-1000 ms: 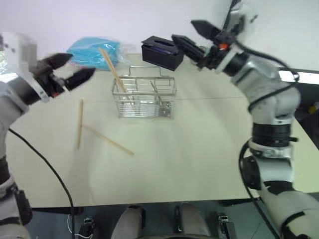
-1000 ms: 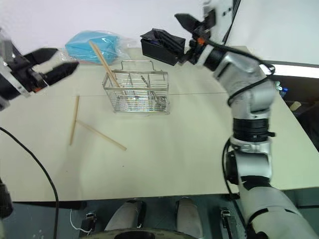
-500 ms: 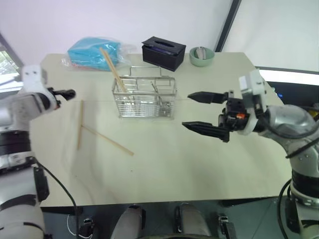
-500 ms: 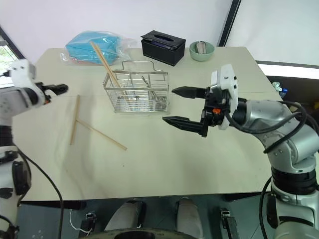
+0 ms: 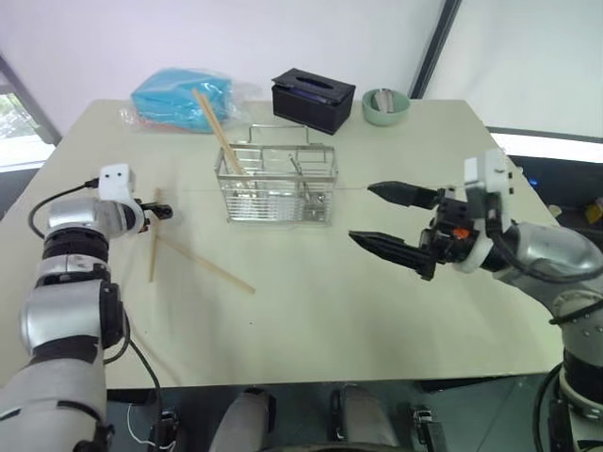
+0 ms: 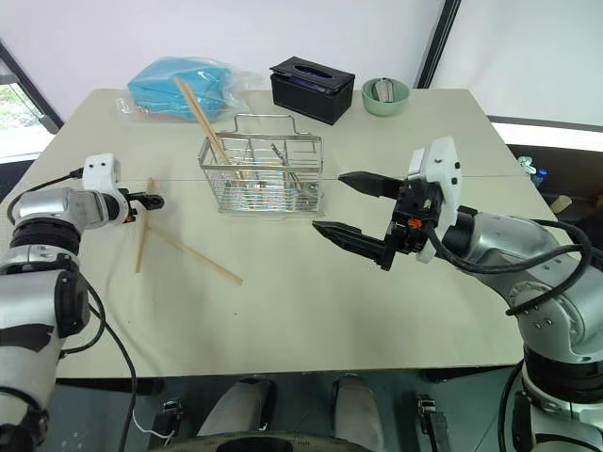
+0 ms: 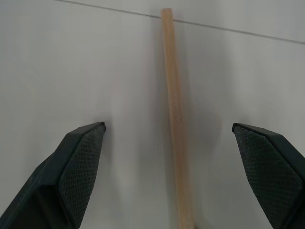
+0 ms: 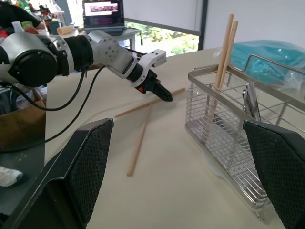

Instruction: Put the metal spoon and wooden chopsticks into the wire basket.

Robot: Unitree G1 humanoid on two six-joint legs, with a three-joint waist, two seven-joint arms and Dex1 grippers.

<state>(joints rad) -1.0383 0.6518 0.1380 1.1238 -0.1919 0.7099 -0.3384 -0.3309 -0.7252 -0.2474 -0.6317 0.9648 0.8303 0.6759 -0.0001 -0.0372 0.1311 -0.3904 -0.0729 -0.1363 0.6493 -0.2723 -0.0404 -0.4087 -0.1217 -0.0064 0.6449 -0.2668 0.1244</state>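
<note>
Straddling a loose chopstick: left end effector (image 7: 169, 138) low over the bench (image 5: 377, 311), fingers spread with nothing held.

Two wooden chopsticks lie flat on the bench to the robot's left of the wire basket (image 5: 275, 184); one (image 5: 153, 240) runs lengthwise between the left end effector's parted fingers (image 7: 78, 157), its far end near the bench seam, and the other (image 5: 207, 266) lies aslant, meeting the first partway down its length. Two more chopsticks (image 5: 215, 132) lean upright in the basket's left end, and the metal spoon (image 5: 303, 184) stands inside it toward the right. The right end effector (image 5: 384, 221) hangs above the bench, just to the right of the basket, fingers wide apart and empty.
</note>
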